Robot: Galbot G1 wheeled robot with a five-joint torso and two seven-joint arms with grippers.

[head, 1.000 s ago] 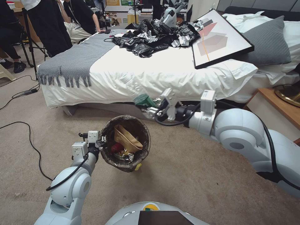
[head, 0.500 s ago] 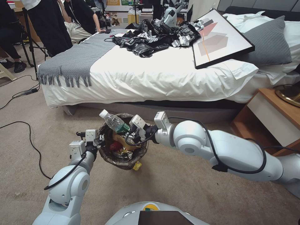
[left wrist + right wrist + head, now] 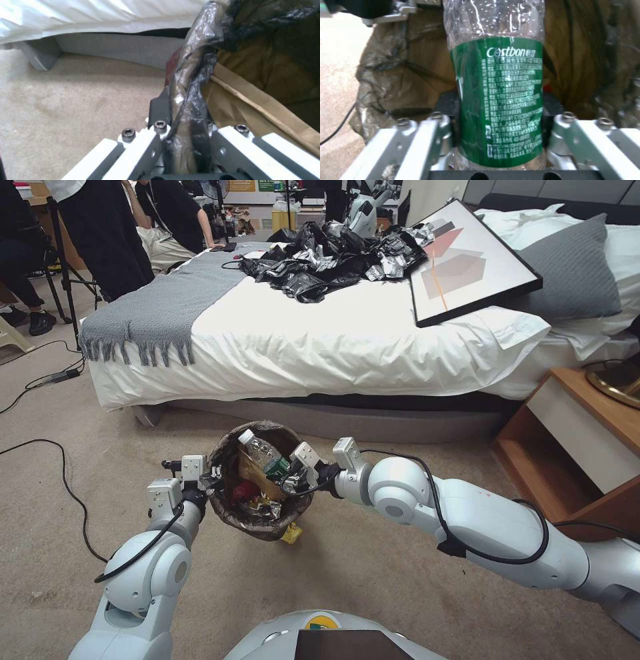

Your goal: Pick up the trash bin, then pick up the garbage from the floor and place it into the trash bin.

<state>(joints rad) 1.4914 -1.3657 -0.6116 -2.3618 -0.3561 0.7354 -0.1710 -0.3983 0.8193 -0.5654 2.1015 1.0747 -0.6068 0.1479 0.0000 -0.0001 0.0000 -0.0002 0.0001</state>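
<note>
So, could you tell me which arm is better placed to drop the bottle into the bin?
Right. The right gripper already has the bottle in the trash bin, jaws opening around its green label. The left gripper is clamped on the rim, holding the bin up.

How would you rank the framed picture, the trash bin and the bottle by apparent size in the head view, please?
1. Framed picture, though farther away.
2. Trash bin.
3. Bottle, smallest.

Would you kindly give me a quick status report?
Left gripper shut on bin rim, bin held off the floor. Right gripper opening around bottle, over the bin mouth. Nothing in the way.
</note>
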